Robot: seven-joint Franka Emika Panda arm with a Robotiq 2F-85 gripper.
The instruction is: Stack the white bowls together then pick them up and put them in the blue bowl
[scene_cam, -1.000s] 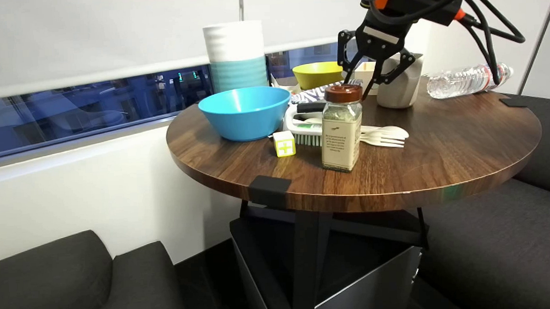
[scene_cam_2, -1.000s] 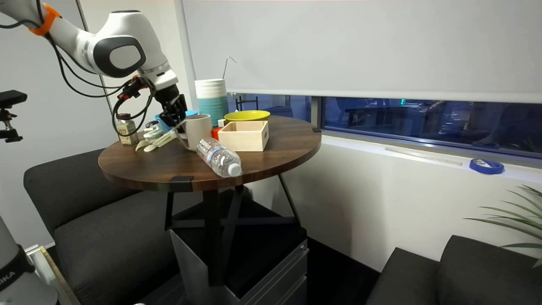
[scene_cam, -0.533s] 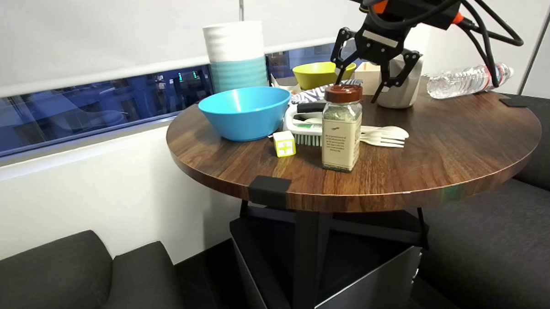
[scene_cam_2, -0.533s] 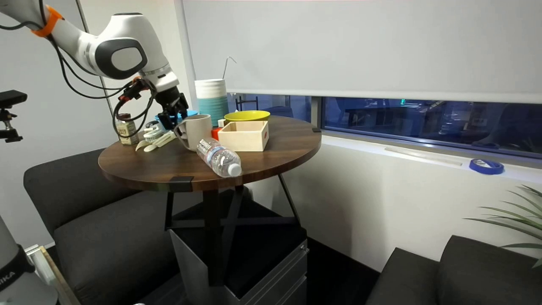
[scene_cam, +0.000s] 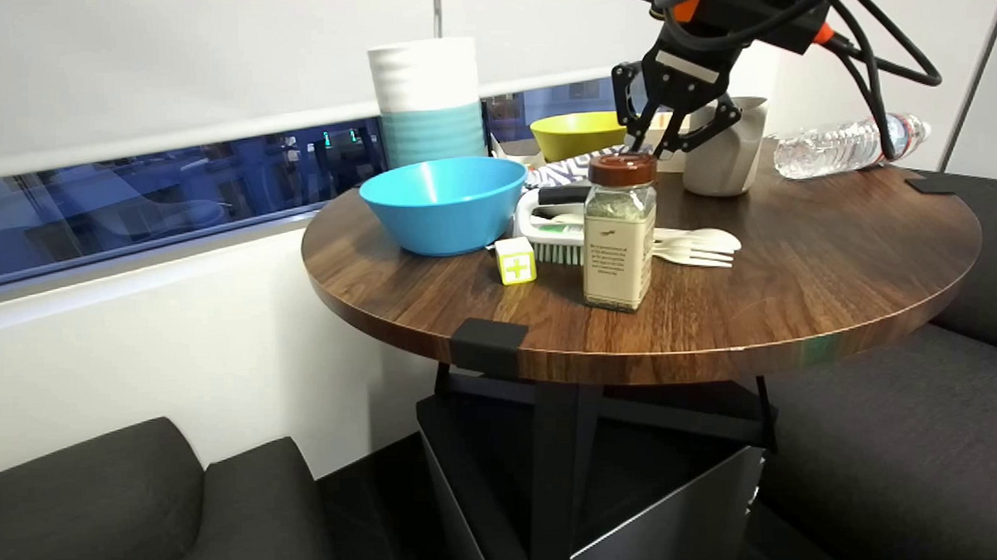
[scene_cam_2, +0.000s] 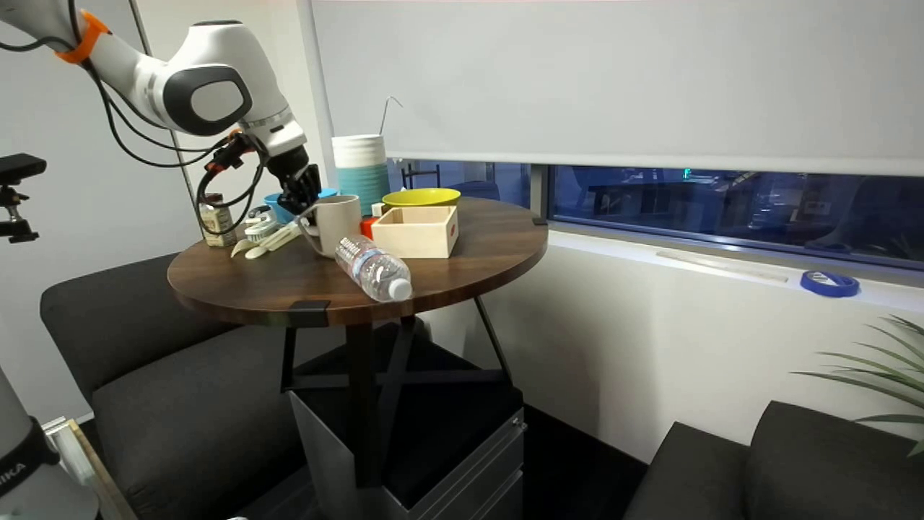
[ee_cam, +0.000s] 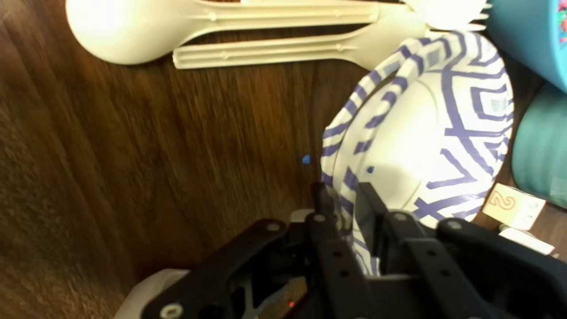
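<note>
Two white bowls (ee_cam: 476, 95) with purple stripes lie in the wrist view, one nested unevenly in the other, their left rims a little apart. They also show in an exterior view (scene_cam: 565, 171), partly behind a brush and a jar; in an exterior view they are hidden behind the mug and gripper. My gripper (ee_cam: 347, 192) is partly closed, fingers apart, straddling the near rims; it also shows in both exterior views (scene_cam: 647, 149) (scene_cam_2: 292, 209). Contact with the rims is unclear. The blue bowl (scene_cam: 446, 203) stands beside the white bowls; its side shows in the wrist view (ee_cam: 525, 33).
Plastic cutlery (ee_cam: 283, 17) lies beside the bowls. A spice jar (scene_cam: 618, 247), a white brush (scene_cam: 546, 224) and a small cube (scene_cam: 515, 261) stand nearby. A mug (scene_cam_2: 339, 224), wooden box (scene_cam_2: 413, 235), bottle (scene_cam_2: 372, 267), yellow bowl (scene_cam: 576, 135) and tall container (scene_cam: 430, 100) surround the gripper.
My gripper's fingers spread wider half a second ago and are now closer together. The gripper has shifted slightly. The visible edge of the white bowls has moved slightly; the blue bowl has not moved.
</note>
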